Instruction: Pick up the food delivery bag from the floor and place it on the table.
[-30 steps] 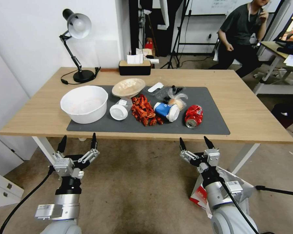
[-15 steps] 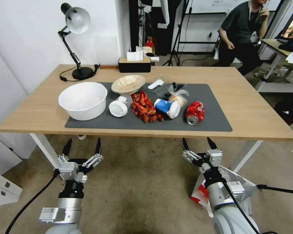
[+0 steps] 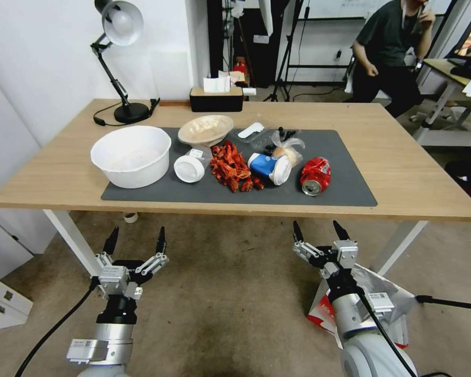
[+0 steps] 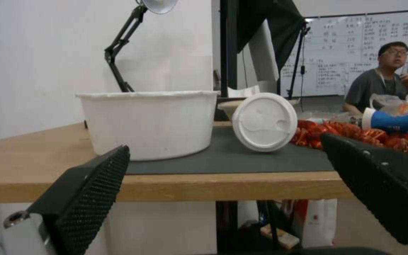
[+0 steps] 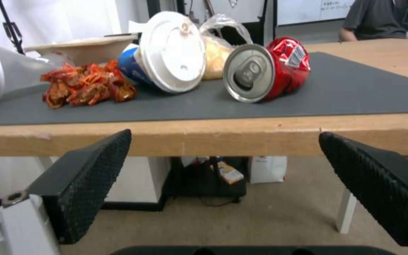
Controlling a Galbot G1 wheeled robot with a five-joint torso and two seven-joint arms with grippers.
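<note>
Food delivery bag [image 3: 387, 293]: on the floor [image 3: 230, 293], beside the near right leg of the table [image 3: 413, 173], directly under the right arm and largely hidden by it. Silver foil lining turned upward; red-and-white panel low at the side facing the left arm. Long axis and pointing direction: cannot tell. Printing on the bag: not legible.

Left gripper [image 3: 136, 242]: raised in front of the near table edge, over bare floor, fingers spread wide, nothing held.

Right gripper [image 3: 320, 230]: level with the near table edge, above the bag, fingers spread wide, nothing held.

On the dark grey mat [image 3: 350, 180]: white bowl [image 3: 132, 155], crayfish shells [image 3: 233, 167], blue cup [image 3: 269, 167] lying on its side, crushed red can [image 3: 314, 176] with its top facing the robot. Can label: not readable.
</note>
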